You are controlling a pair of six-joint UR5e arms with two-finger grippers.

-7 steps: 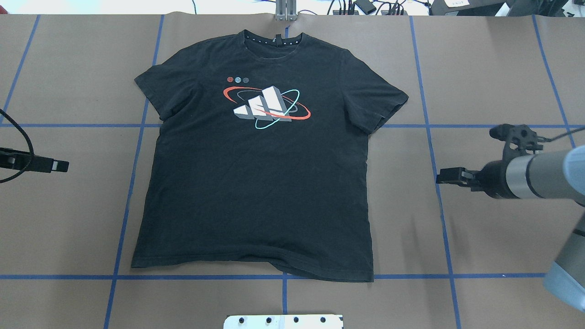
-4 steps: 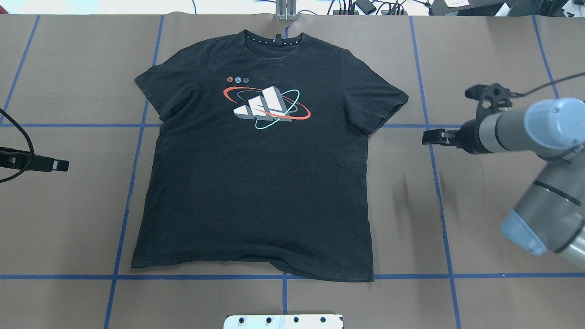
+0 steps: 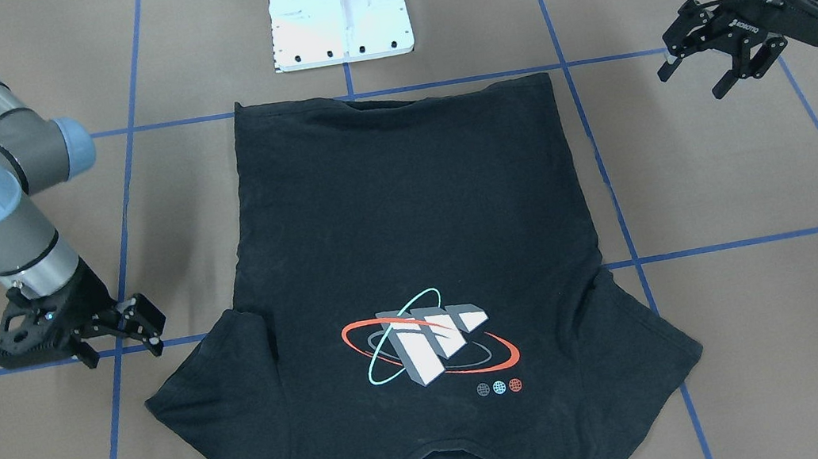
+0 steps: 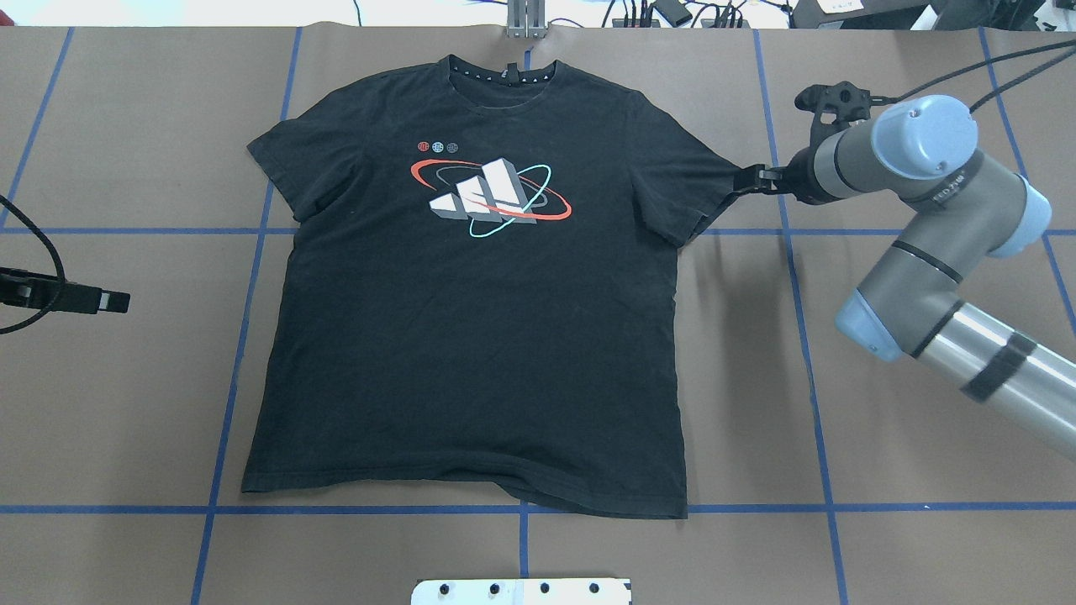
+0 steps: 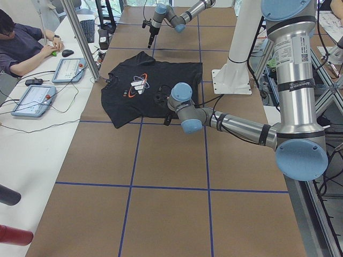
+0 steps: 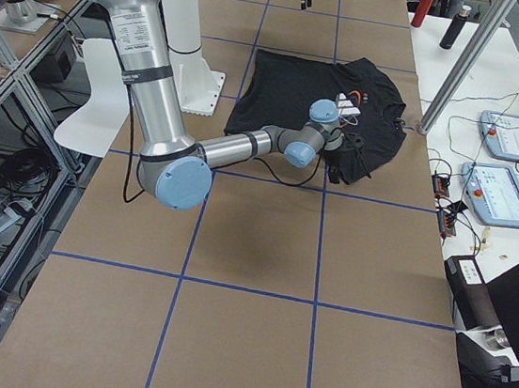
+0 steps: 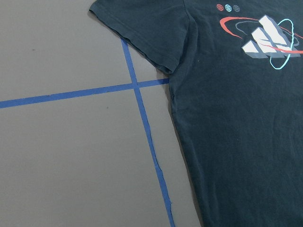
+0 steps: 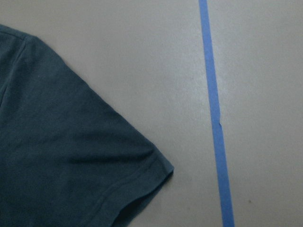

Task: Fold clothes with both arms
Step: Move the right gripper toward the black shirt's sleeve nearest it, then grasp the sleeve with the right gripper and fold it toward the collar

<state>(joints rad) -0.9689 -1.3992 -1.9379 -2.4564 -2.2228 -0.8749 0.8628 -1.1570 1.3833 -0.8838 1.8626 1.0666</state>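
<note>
Front-facing: one t-shirt (image 3: 408, 221) flat on worktop (image 3: 730, 176); two hands, right hand (image 3: 156, 335) and left hand (image 3: 691, 84), fingers apart | overhead: right hand has moved up beside the sleeve tip; left hand almost unmoved.

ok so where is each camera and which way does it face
front-facing: across the table, facing the robot; left gripper on view's right, right gripper left, pedestal top.
overhead: behind the robot, looking forward-down on the t-shirt; right arm shows.
exterior left: table's left end; left arm near.
exterior right: opposite end; right arm near.
left wrist: down on one sleeve; no gripper.
right wrist: down on the other sleeve; likewise.
shared: all show the t-shirt.
</note>
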